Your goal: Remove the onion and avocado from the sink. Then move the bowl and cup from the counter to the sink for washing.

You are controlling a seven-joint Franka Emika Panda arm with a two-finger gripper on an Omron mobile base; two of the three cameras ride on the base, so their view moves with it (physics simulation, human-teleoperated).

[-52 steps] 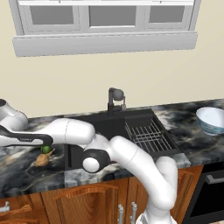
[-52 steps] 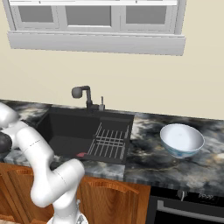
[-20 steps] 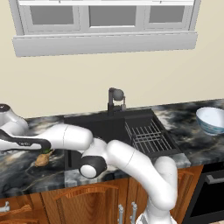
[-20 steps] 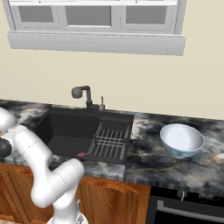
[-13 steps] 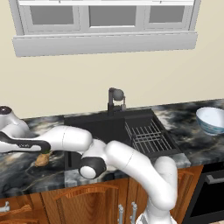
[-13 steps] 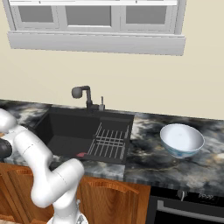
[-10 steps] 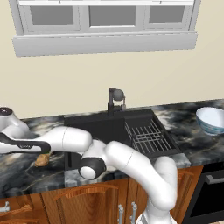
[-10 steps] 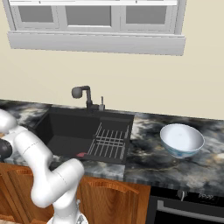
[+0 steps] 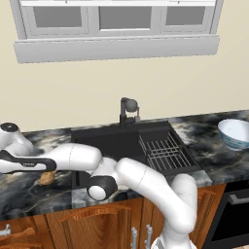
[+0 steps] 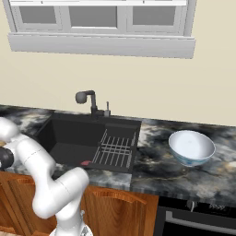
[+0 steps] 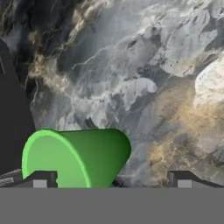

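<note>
Fingers (image 11: 111, 178) spread wide over marbled counter (image 11: 144, 87), green cup (image 11: 74, 157) between them.

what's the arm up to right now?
The arm is reaching far out over the counter to the left of the sink. In the hand view the open gripper sits over the green cup, which stands on the marbled stone and is not yet gripped. The onion already lies on the counter under the forearm. The bowl still waits on the counter right of the sink. The avocado's whereabouts can't be made out.
</note>
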